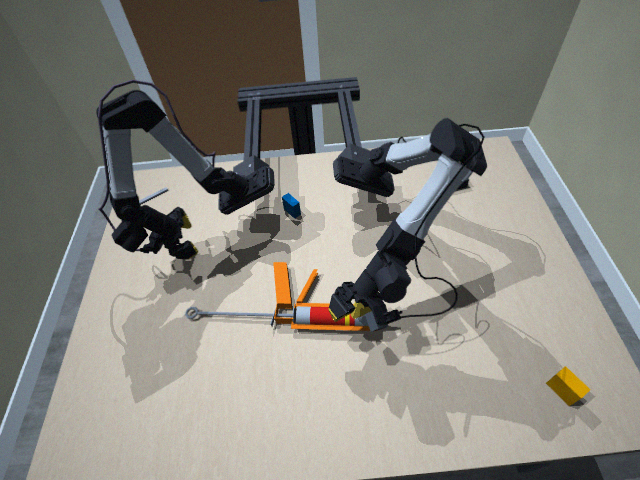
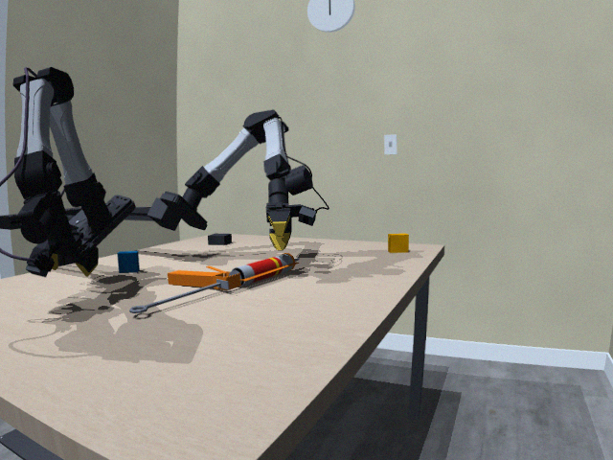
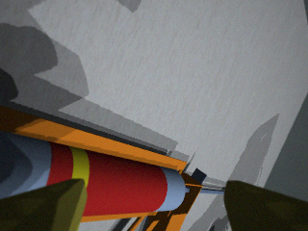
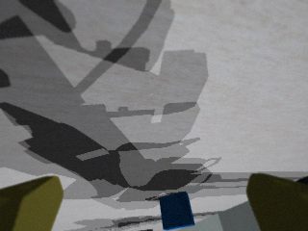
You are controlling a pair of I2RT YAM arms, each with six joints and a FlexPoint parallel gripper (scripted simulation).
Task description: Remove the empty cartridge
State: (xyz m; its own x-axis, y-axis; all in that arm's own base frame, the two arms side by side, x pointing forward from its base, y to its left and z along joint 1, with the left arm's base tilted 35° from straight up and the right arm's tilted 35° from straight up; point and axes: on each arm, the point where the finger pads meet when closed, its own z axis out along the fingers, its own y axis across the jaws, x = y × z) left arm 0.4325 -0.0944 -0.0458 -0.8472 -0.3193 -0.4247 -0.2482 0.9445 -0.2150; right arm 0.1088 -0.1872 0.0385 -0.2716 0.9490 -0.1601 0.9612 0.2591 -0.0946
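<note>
The sealant gun [image 1: 281, 284] [image 2: 192, 278] [image 3: 96, 141] lies on the table, its plunger rod [image 1: 232, 314] [image 2: 172, 298] extending behind the handle. The cartridge [image 1: 319, 315] [image 2: 260, 268] [image 3: 125, 183], red with a yellow band and grey ends, lies in the orange frame. My left gripper [image 1: 349, 312] [image 2: 280, 239] [image 3: 155, 188] is open above the cartridge's front half, fingers pointing down, nothing between them. It partly hides the gun's front end in the top view. My right gripper [image 1: 190, 237] [image 2: 73, 267] [image 4: 154, 183] is open and empty above the table, away from the gun.
A blue block [image 1: 291, 205] [image 2: 127, 261] [image 4: 176, 211] stands near the arm bases. A yellow block [image 1: 568, 386] [image 2: 398, 242] lies near a table corner. A dark block [image 1: 463, 183] [image 2: 219, 239] lies beyond the left arm. A thin grey bar [image 1: 155, 195] shows behind the right arm.
</note>
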